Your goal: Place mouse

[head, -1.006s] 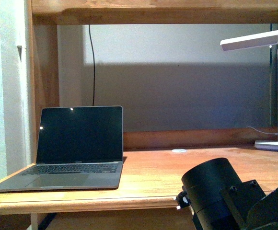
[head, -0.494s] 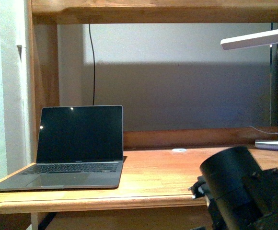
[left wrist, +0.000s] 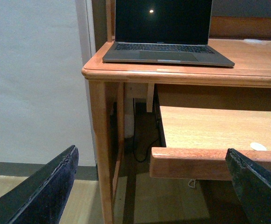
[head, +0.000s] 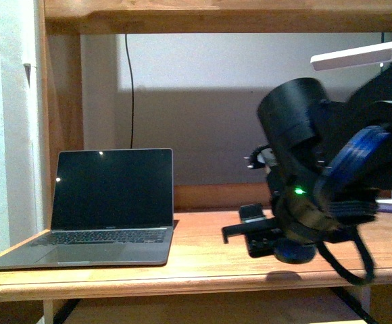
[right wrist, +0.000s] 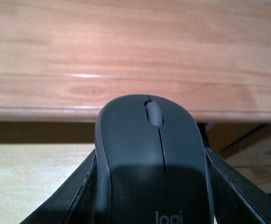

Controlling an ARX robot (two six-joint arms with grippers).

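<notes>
Dark grey matte plastic, smooth and domed: the mouse [right wrist: 140, 135] sits in my right end effector [right wrist: 151, 161]. Its black fingers [right wrist: 74, 196] press against its two flanks, so that end effector is closed narrow around the mouse. A grey scroll wheel [right wrist: 154, 113] lies in a slot at its nose, a thin seam runs back from the wheel, and pale "logi" lettering shows at its rear. The nose points at the rounded front edge of the table [right wrist: 135, 60], which is warm, glossy orange-brown wood with long grain. I cannot tell whether the mouse touches the wood.

In the front view my right arm [head: 317, 155] is a bulky black mass over the right half of the table [head: 203, 260], with a small green light on it and a blurred blue band. It throws a shadow on the wood beneath. Well to its left stands an open laptop [head: 111, 202] with a grey metal body, dark keys and a black screen with two small glints. A white lamp head [head: 358, 55] reaches in from the right above my arm, and a thin black cable [head: 132, 88] hangs down the pale wall behind the laptop.

My left end effector [left wrist: 152, 154] hangs low in front of the table, its two rough black fingers [left wrist: 46, 186] spread wide with nothing between them. It faces a wooden pull-out shelf [left wrist: 191, 161] under the table top. The only thing I see on the shelf is a small flat white disc [left wrist: 258, 146] near its front edge.
</notes>
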